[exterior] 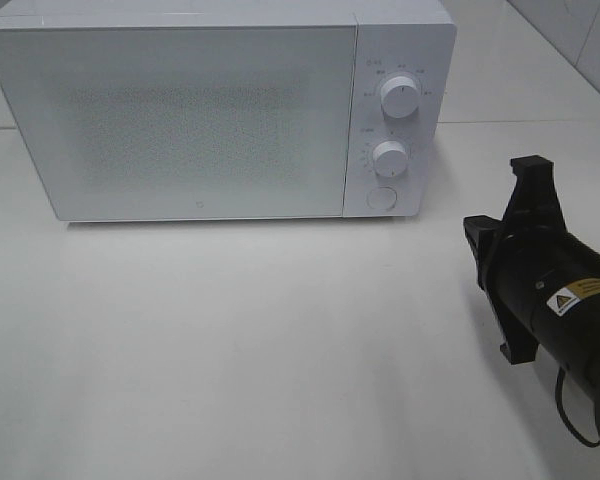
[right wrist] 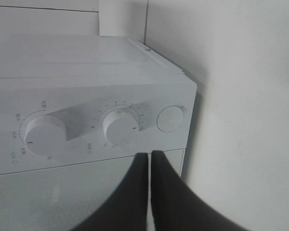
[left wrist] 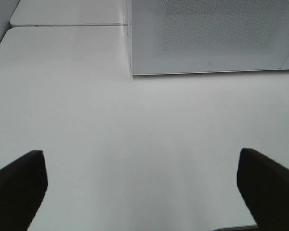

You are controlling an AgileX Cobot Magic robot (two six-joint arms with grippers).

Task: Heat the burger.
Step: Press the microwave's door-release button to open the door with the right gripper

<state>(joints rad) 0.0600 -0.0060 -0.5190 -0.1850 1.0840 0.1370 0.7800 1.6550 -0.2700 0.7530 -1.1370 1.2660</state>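
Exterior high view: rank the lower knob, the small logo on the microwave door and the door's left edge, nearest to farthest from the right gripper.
1. Lower knob, at the right end, on the side towards the right gripper.
2. Small logo, low on the door, near its middle.
3. Door's left edge, far left.

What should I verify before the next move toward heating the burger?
1. Door closed: ok.
2. Burger inside: cannot tell; no view shows it.
3. Right gripper shut, holding nothing: ok.
4. Right gripper facing the knobs: ok.
5. Left gripper open, holding nothing: ok.
6. Settings on the knobs: cannot tell; markings too small.
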